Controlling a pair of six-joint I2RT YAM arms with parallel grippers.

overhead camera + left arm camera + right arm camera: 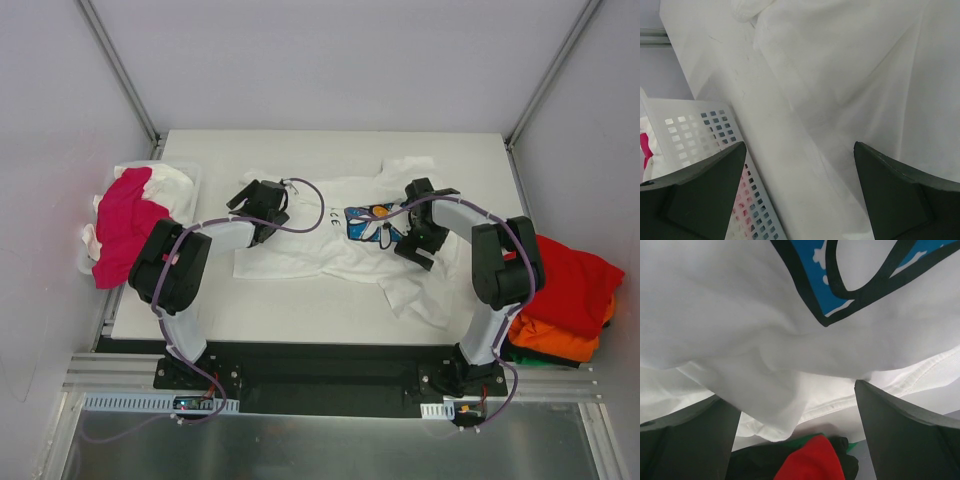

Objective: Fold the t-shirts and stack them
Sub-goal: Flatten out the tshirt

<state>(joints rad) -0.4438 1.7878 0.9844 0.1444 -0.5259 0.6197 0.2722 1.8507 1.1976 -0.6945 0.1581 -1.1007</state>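
Observation:
A white t-shirt (320,245) with a blue daisy print (372,222) lies spread across the table's middle. My left gripper (262,205) hangs open over its left edge; in the left wrist view plain white cloth (865,75) lies under the open jaws. My right gripper (418,240) is open over the shirt's right part; its wrist view shows the white shirt (740,325) with the blue print (810,285) beyond the jaws. A magenta-pink tee (125,225) and white cloth fill a basket at left. Red (565,275) and orange (560,338) tees lie stacked at right.
The white perforated basket (695,135) stands at the table's left edge. The stack at right holds red (815,462) and dark green cloth (760,457) beyond the table's right edge. Grey walls and metal posts enclose the table.

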